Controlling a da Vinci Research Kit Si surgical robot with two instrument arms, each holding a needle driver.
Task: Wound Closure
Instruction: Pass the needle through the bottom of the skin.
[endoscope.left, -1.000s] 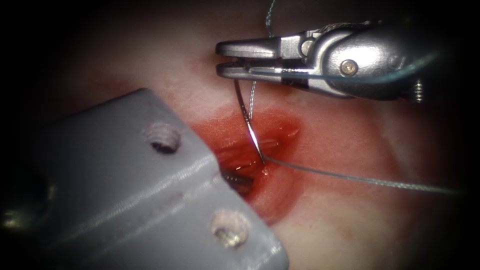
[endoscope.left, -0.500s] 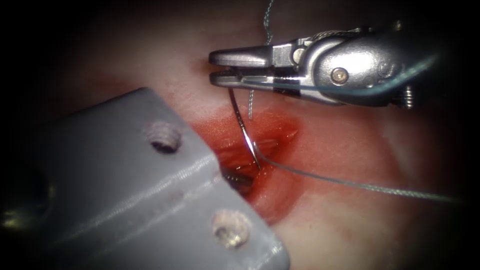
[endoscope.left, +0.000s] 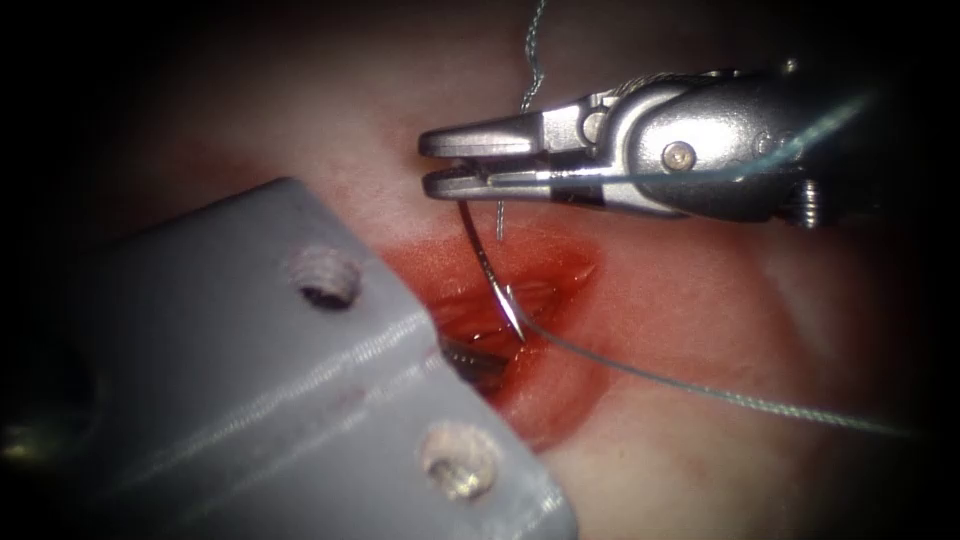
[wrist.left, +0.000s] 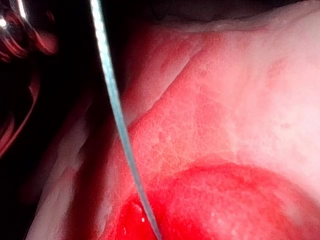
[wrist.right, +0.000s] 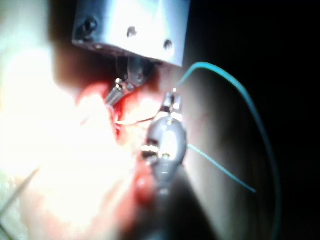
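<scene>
Two tools over one tissue (endoscope.left: 700, 300) with a red, wet cut (endoscope.left: 520, 300). Right tool (endoscope.left: 440, 163): jaws clamped together on the rear end of the curved needle (endoscope.left: 487, 262), just above the cut. Needle: hangs downward, tip at the cut's middle; whether it has entered the tissue cannot be told. Thread (endoscope.left: 720, 393): runs from the needle tip area rightward across the tissue; another strand rises behind the right tool. Left tool (endoscope.left: 475, 362): tip at the cut's left edge, mostly hidden behind its grey housing (endoscope.left: 300, 400); jaw state cannot be told.
</scene>
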